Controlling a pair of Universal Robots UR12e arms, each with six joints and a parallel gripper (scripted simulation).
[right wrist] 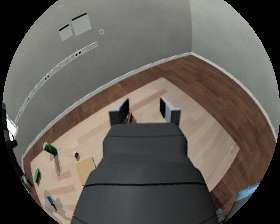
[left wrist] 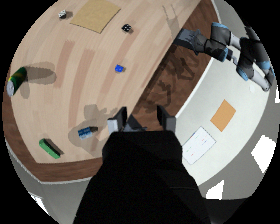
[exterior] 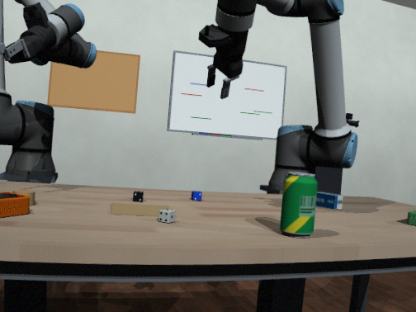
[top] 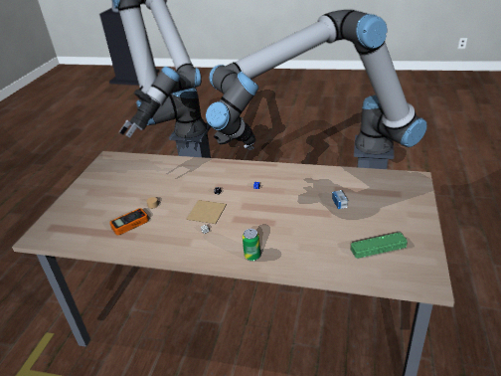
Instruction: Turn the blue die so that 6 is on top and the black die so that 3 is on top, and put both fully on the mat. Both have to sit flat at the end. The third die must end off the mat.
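The tan mat carries no die. The blue die lies on the table behind the mat, to its right in the top view. The black die lies just behind the mat. The white die lies off the mat, by its front edge. Top numbers are too small to read surely. My left gripper is open and empty, high behind the dice. My right gripper is open and empty, high behind the table's left part.
A green can stands front right of the mat. An orange meter and a wooden block lie left of the mat. A blue-white box and a green brick lie at the right.
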